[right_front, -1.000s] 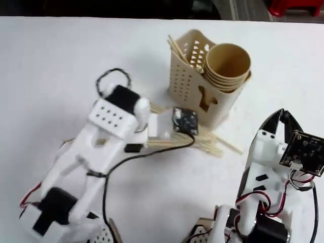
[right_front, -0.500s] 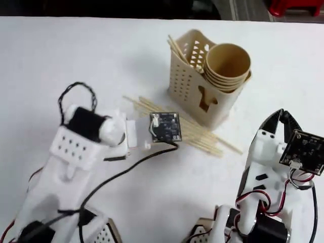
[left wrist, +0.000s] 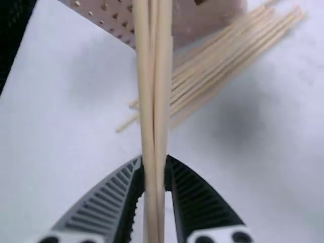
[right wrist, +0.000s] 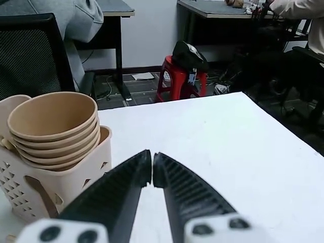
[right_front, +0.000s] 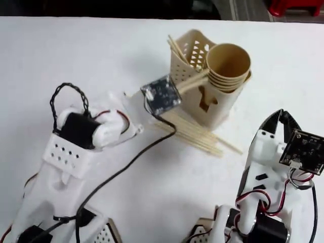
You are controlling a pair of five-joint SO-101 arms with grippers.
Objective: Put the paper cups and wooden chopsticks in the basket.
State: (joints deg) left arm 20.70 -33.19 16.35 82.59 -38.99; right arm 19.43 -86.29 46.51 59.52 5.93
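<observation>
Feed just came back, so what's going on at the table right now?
The left pincer is shut on a few pale wooden chopsticks, pointing them at the cream perforated plastic basket, which holds a stack of tan paper cups. More loose chopsticks lie on the white table beside it. The right pincer is shut and empty, off to the side.

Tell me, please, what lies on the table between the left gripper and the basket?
A pile of loose wooden chopsticks lies there, as the left wrist view shows.
</observation>
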